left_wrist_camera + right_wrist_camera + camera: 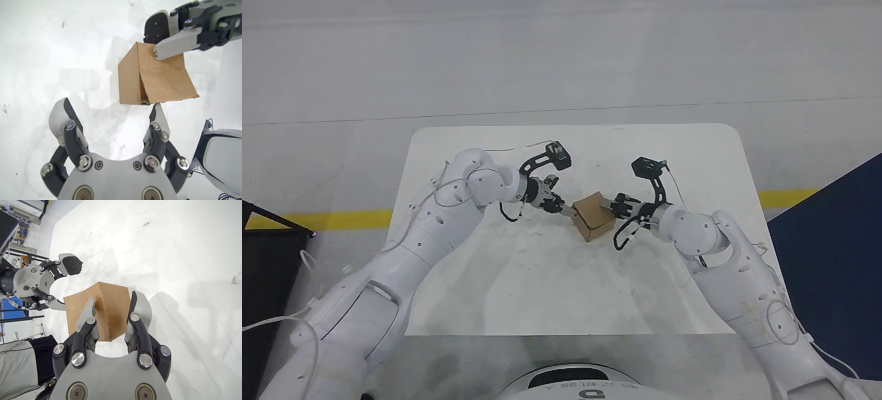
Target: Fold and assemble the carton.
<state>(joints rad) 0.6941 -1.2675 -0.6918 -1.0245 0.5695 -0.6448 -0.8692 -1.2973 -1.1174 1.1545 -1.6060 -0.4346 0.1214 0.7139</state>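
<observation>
Holding the carton: I have my right pincer (112,303) clenched on the brown cardboard carton (111,291). Its fingers straddle a folded corner, one pressed on one panel, the other against the outer edge of the next panel.
Carton: it sits on the white worktop (542,290), just right of the middle of the top view frame (592,215), between my two arms. It is partly folded up. In the left wrist view (160,83), one panel stands away from its neighbour along a seam, leaving a narrow dark gap.
Right pincer: in the top view it sits just right of the carton (620,207). In the left wrist view (153,43) I see a grey finger lying on a panel and a black pad behind the carton's far edge.
Left pincer: released, fingers spread wide (111,108), with nothing between them. In the top view it sits just left of the carton (560,203). One fingertip is right at the carton's edge, and I cannot tell whether it touches. The other stands well apart from it (65,287).
Worktop: white, scuffed with small dark marks.
</observation>
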